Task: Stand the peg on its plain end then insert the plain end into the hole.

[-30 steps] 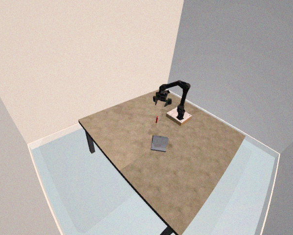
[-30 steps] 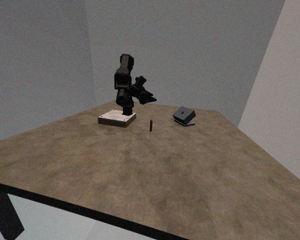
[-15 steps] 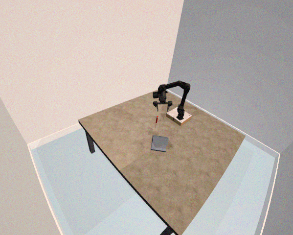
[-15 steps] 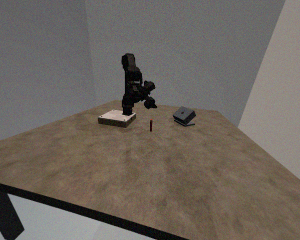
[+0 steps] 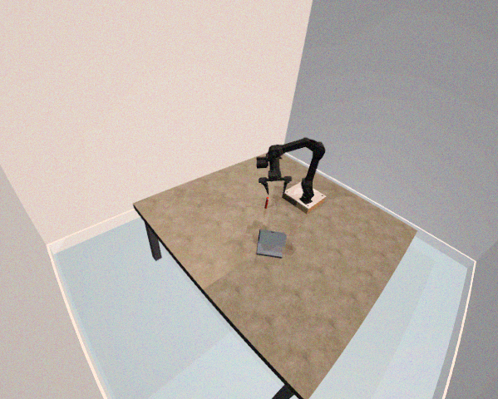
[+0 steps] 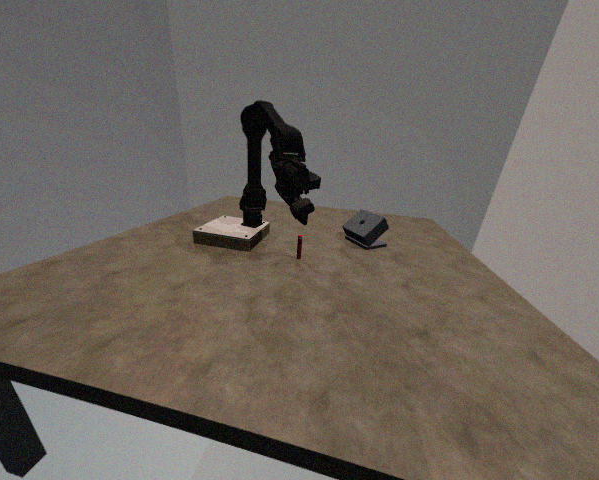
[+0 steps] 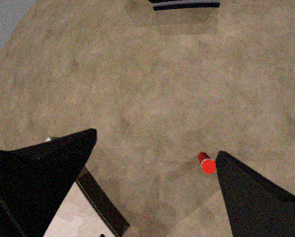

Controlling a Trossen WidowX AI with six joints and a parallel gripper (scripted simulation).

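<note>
Peg (image 5: 266,203) (image 6: 299,246) (image 7: 206,163) upright on tbl (image 5: 326,274) (image 6: 309,330) (image 7: 137,89), long axis approx. vert., banded end up; claw (image 5: 276,193) (image 6: 305,223) (image 7: 158,146) released, above it.

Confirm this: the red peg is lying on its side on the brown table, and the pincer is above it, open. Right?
Not quite: the red cylindrical peg stands upright, as the exterior view shows. The open black pincer is above it.

No readable text or labels.
</note>
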